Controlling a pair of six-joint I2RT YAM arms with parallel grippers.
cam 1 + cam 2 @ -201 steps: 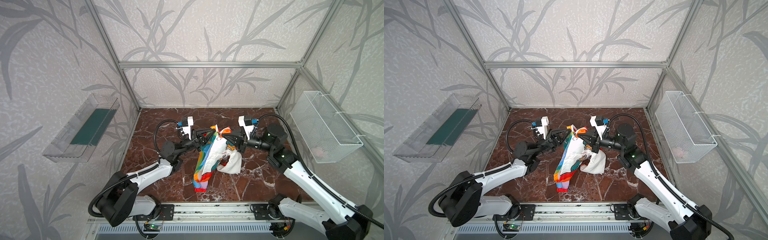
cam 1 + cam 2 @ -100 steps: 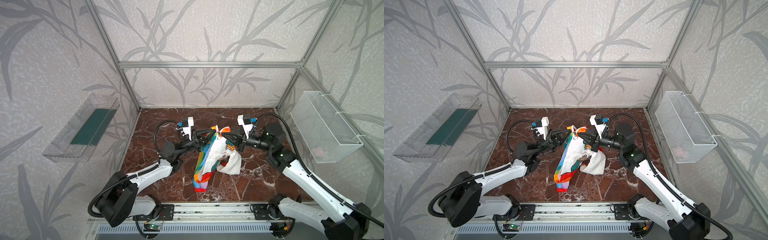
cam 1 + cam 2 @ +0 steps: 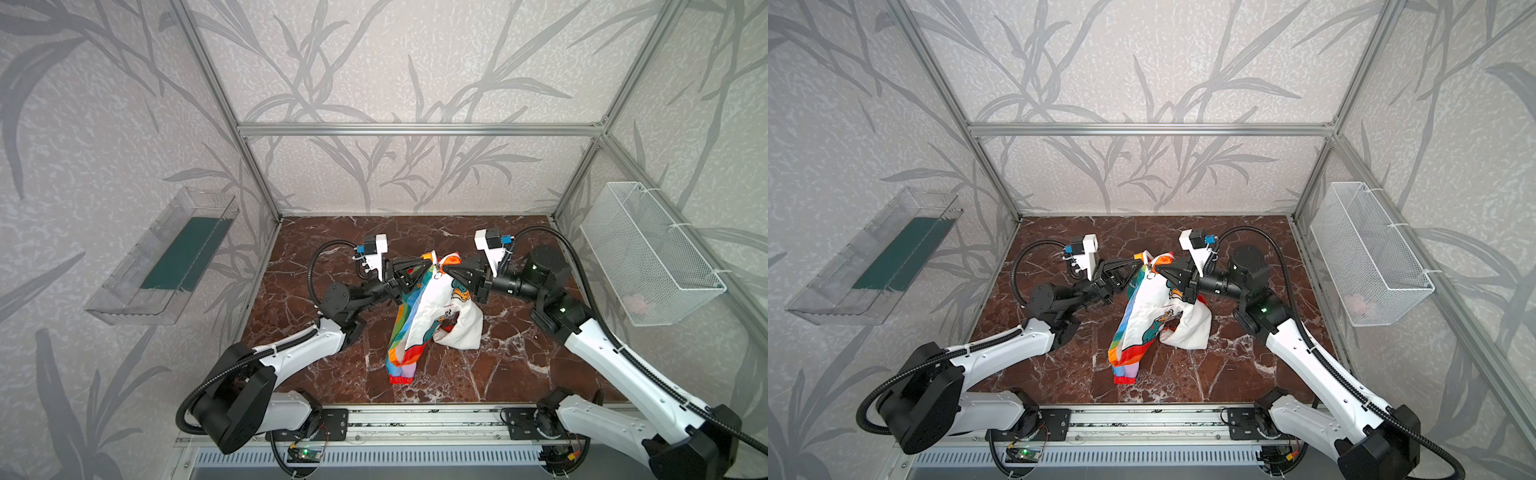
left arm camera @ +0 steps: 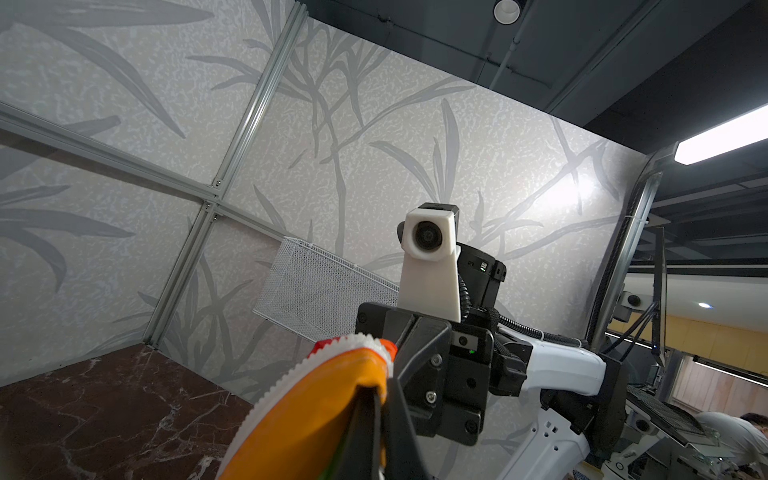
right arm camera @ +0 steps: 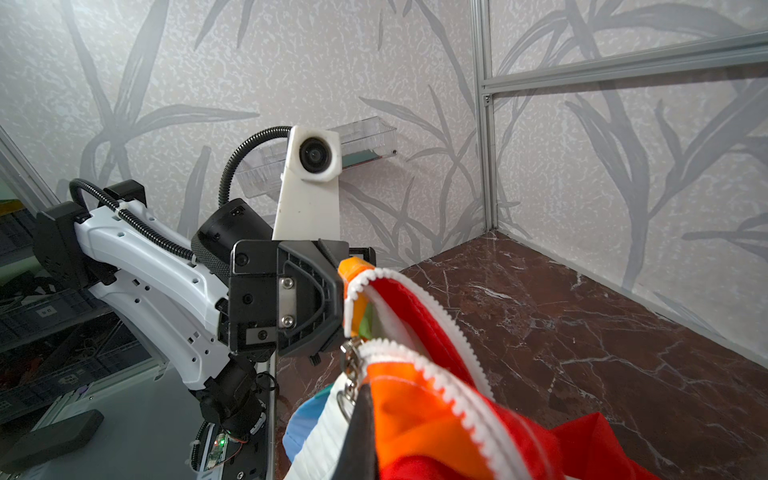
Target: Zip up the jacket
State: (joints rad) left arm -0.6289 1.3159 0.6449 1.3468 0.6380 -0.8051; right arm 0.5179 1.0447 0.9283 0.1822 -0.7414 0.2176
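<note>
Both jaw sets are closed on fabric. The left gripper [image 3: 428, 263] and right gripper [image 3: 446, 269], tips nearly meeting, pinch the top edge of the thin rainbow-striped child's jacket [image 3: 417, 320], which hangs below them.

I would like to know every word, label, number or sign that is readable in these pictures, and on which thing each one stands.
Nothing is readable as text.
Print on the white lining of the jacket: cartoon figures and dark marks, too small to read.
Tag on the grey crate: blurred.
White marks on the black joint housing of the right arm: too small to read.
</note>
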